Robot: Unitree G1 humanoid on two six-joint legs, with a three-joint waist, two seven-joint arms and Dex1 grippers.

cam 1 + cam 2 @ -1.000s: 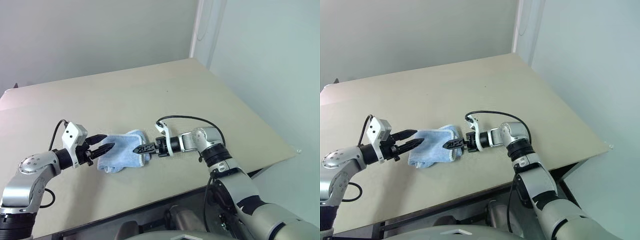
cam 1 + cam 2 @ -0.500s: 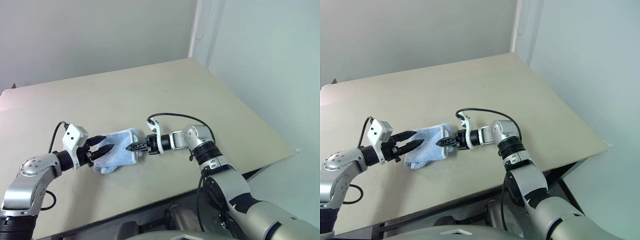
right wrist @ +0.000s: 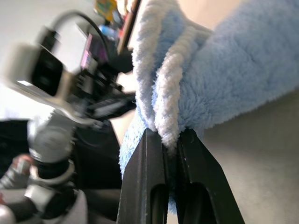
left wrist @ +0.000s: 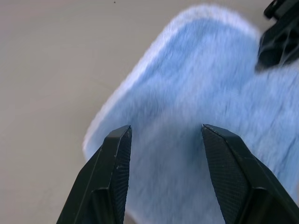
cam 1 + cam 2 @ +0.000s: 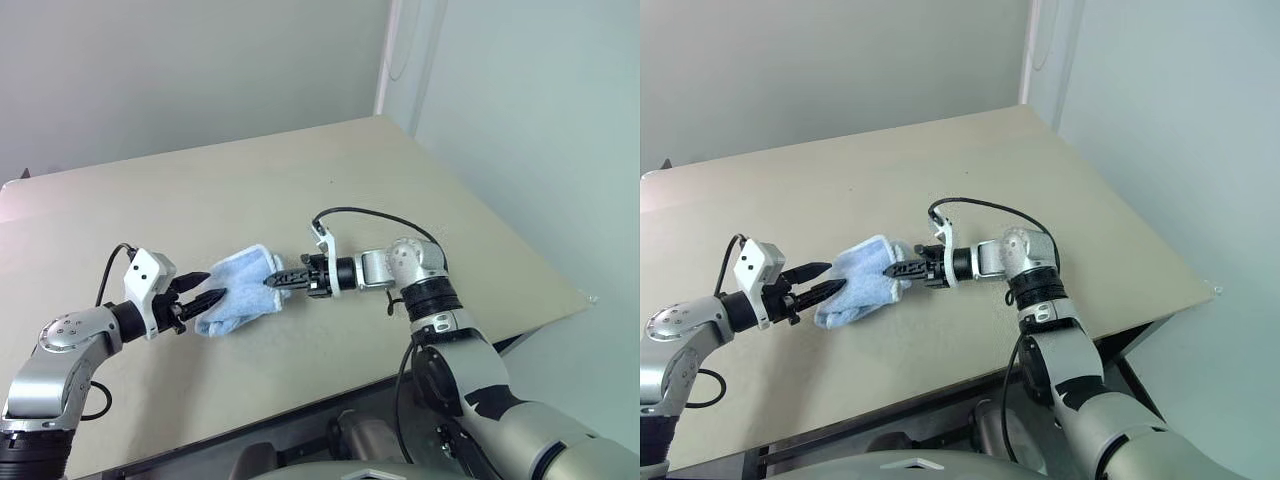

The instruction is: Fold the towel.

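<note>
The towel [image 5: 238, 291], a small light blue terry cloth, sits bunched on the beige bench [image 5: 300, 180], toward its near edge and between the two arms. The right gripper [image 5: 274, 281] reaches in from the robot's right, pointing sideways toward the left arm, and its black fingers [image 3: 154, 186] are pressed together on the towel's edge; the right wrist view shows two layers of white stitched edging pinched between them, with blue pile spreading out beyond the tips. The end of the towel at that gripper stands higher than the rest, so the cloth slopes down from the pinched edge toward the left arm, where its lower part rests on the bench. The left gripper [image 5: 207, 291] sits at the towel's other end, pointing toward the right arm, with its fingers [image 4: 114, 172] apart. In the left wrist view the blue cloth fills the gap between those two fingers and runs on past them, but whether they touch it cannot be told. The tip of the right gripper shows dark at the far edge of the cloth in that same view. A black cable [image 5: 365, 215] loops above the right wrist.
</note>
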